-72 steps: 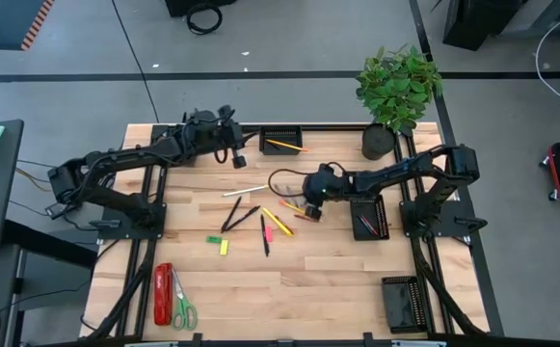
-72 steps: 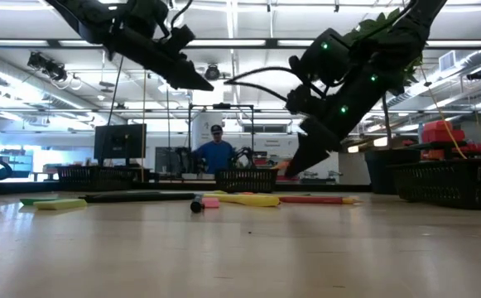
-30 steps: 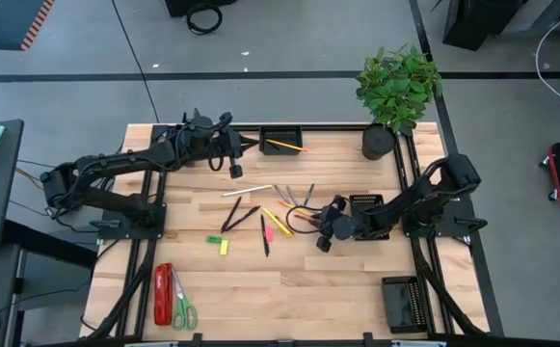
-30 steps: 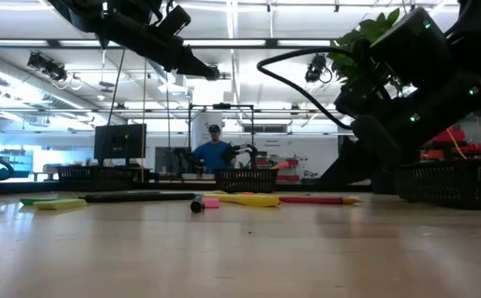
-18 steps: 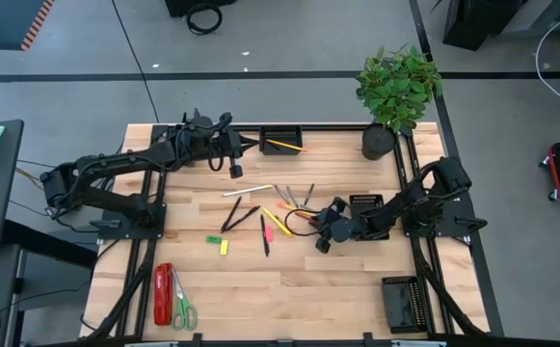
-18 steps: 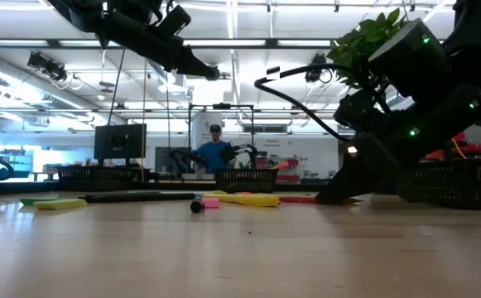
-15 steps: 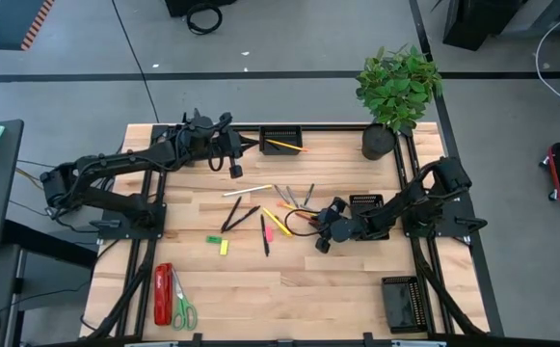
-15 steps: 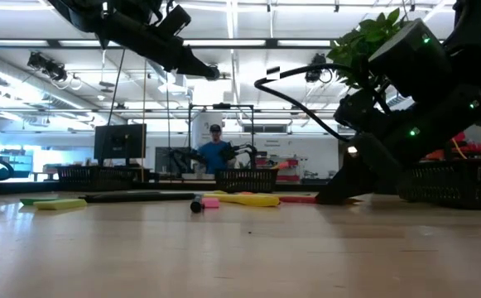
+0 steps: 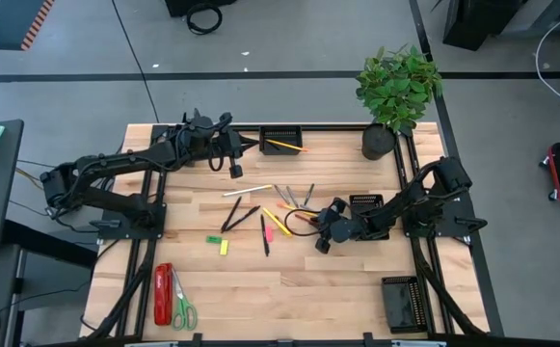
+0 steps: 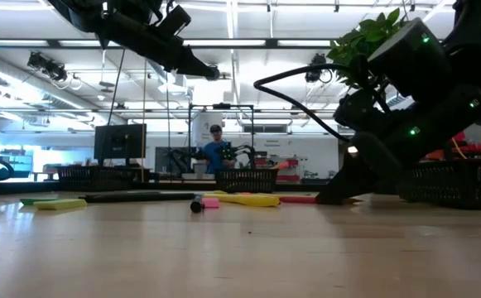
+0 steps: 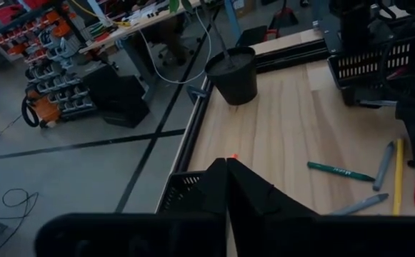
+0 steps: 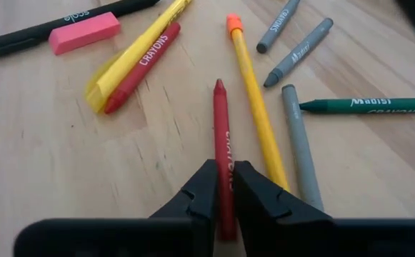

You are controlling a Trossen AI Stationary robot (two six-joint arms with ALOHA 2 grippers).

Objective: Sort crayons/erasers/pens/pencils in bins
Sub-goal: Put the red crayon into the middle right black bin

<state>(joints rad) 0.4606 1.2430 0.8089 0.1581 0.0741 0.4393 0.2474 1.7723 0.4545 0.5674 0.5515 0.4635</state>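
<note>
Near the middle of the desk (image 9: 289,280), the right end effector (image 12: 223,187) sat low at the wood, its fingers closed around a red crayon (image 12: 223,143) lying flat. Just right of that crayon lay a yellow pencil (image 12: 256,107), then grey crayons (image 12: 300,146) and a green one (image 12: 368,105). A pink eraser (image 12: 84,32) lay to the far left. The left end effector (image 9: 240,142) hovered clenched, apparently empty, beside the far bin (image 9: 280,138), which held a pencil.
</note>
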